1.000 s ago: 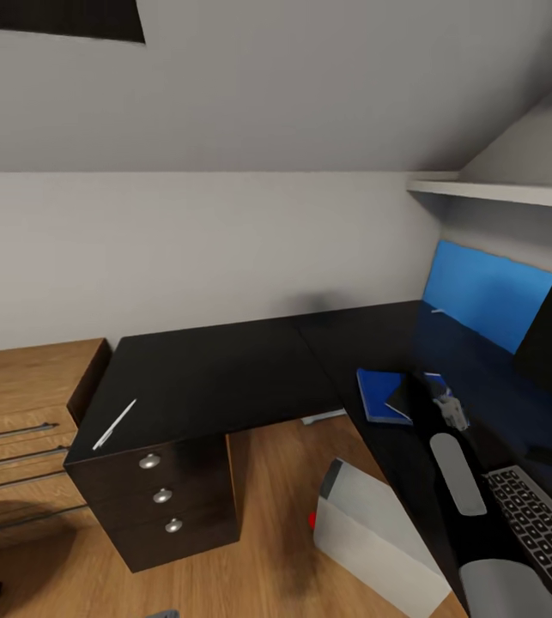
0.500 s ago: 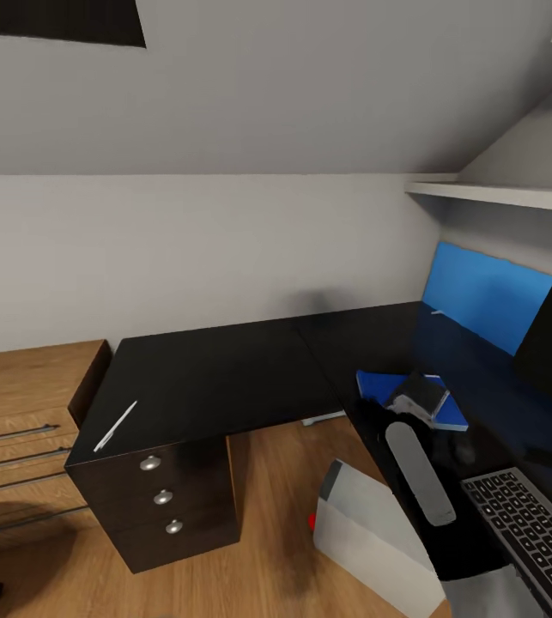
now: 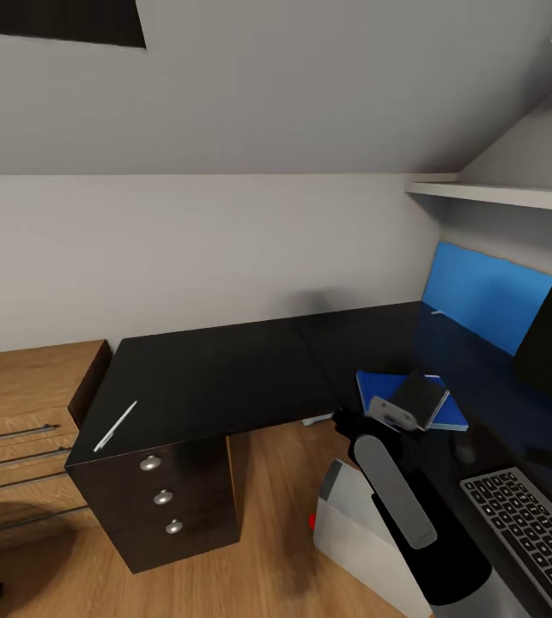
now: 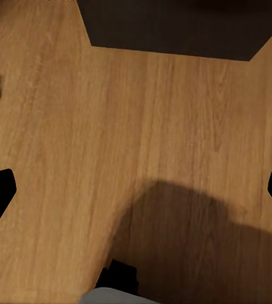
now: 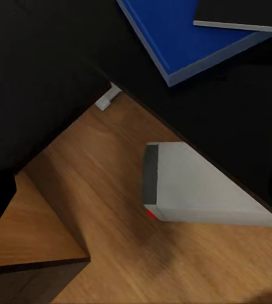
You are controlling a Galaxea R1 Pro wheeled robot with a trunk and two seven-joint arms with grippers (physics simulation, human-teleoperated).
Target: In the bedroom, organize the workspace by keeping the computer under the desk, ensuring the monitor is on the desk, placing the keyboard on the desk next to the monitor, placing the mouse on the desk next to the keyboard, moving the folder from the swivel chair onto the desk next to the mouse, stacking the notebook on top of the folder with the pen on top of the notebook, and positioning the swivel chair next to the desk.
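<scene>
Right gripper (image 3: 393, 414) being hovered at folder's (image 3: 377, 388) near edge, grip state can't be told. Notebook (image 3: 423, 398) being carried on folder, on desk (image 3: 215, 369). Left gripper (image 4: 136, 190) being held wide over wooden floor (image 4: 78, 139). Pen (image 3: 115, 424) lying above drawers (image 3: 162, 495). Computer (image 3: 353, 524) sitting under desk, keyboard (image 3: 529, 528) on top.

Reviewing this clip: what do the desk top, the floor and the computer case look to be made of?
The desk top looks like glossy black laminate or lacquer: it mirrors the blue panel behind it. The floor reads as warm matte wood planks or wood-look laminate, with visible grain lines. The computer looks like pale silver-grey painted metal or plastic with a darker front strip; which one is unclear.
</scene>
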